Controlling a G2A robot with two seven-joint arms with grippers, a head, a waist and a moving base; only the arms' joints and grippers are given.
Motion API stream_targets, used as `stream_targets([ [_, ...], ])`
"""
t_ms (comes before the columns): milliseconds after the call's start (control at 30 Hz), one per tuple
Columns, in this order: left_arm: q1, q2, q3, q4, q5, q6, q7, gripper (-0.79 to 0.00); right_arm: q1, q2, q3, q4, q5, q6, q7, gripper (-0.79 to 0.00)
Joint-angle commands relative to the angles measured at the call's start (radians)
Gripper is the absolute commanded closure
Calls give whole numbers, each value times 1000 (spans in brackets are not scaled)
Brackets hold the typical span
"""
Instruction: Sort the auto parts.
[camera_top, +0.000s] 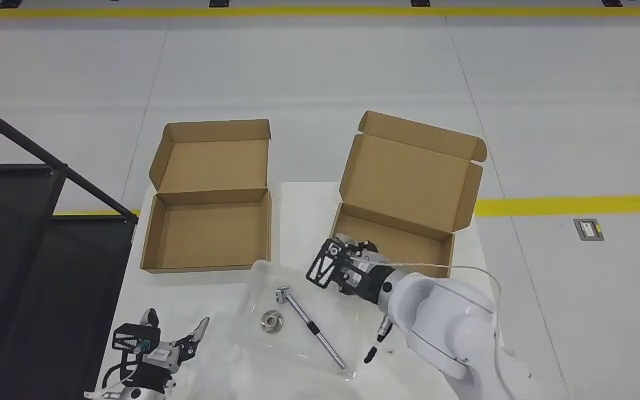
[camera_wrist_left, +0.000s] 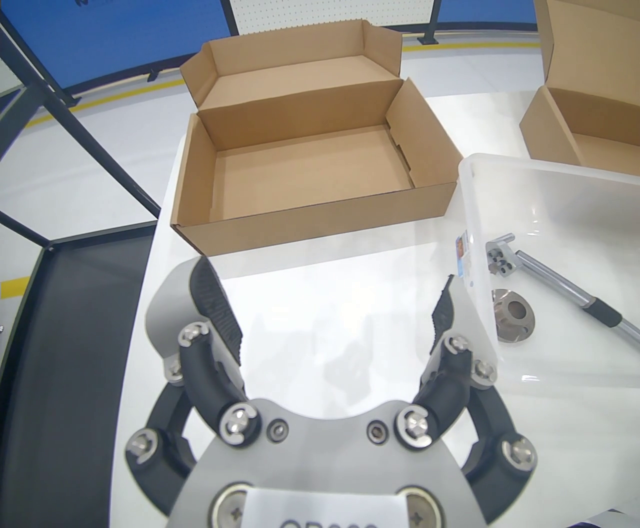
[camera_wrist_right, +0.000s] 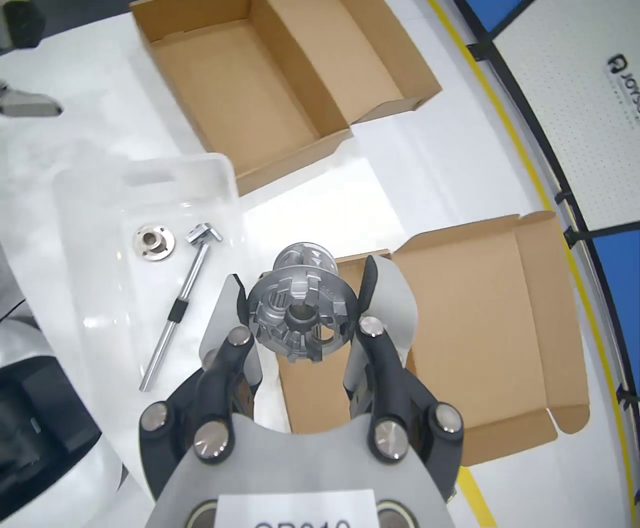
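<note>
Left gripper (camera_wrist_left: 325, 280) spread, holding nothing. Left cardboard box (camera_wrist_left: 310, 165) open, flaps up. Clear plastic bin (camera_wrist_left: 550, 167): round metal flange (camera_wrist_left: 512, 315), slim steel rod (camera_wrist_left: 560, 285) (black band midway). Right gripper (camera_wrist_right: 305, 280) pinches toothed cast hub (camera_wrist_right: 302, 310) at right cardboard box's (camera_wrist_right: 475, 325) near corner.

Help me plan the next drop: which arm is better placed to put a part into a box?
Right. The right gripper is shut on a grey toothed metal hub beside the open brown cardboard box; the left gripper is open and empty.
</note>
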Motion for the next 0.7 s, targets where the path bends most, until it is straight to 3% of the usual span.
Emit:
stream_targets([
  [0,0,0,0,0,0,0,0,-785,22,-3,-3,39,8,14,-18,0],
  [433,0,0,0,0,0,0,0,-785,15,-3,-1,49,8,25,-24,0],
  [533,0,0,0,0,0,0,0,-785,37,-17,-37,138,-2,123,18,0],
  [667,0,0,0,0,0,0,0,-785,168,-57,-108,352,50,261,29,0],
])
